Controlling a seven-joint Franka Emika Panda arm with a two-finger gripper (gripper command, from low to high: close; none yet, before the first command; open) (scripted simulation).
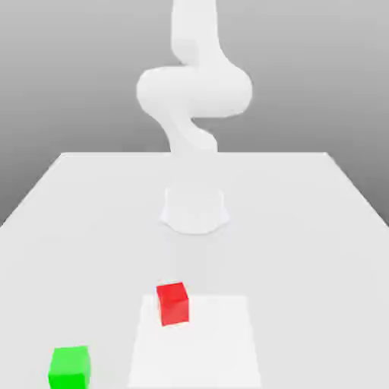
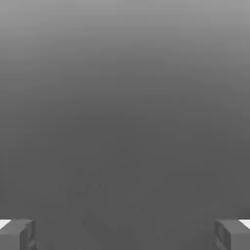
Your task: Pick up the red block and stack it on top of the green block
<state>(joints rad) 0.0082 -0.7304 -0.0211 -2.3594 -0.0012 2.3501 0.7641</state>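
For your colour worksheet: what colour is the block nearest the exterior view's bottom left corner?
Green. The green block shows best in the exterior view, standing apart from the red block.

Matt red block, matt green block, smooth matt white table, smooth white arm

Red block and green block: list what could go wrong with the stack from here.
1. The red block sits turned at an angle to the table's edges, so a pincer that isn't lined up with its faces may push or twist it.
2. The green block lies at the exterior view's bottom left, near the frame's edge; a slightly off-centre placement could topple the stack.
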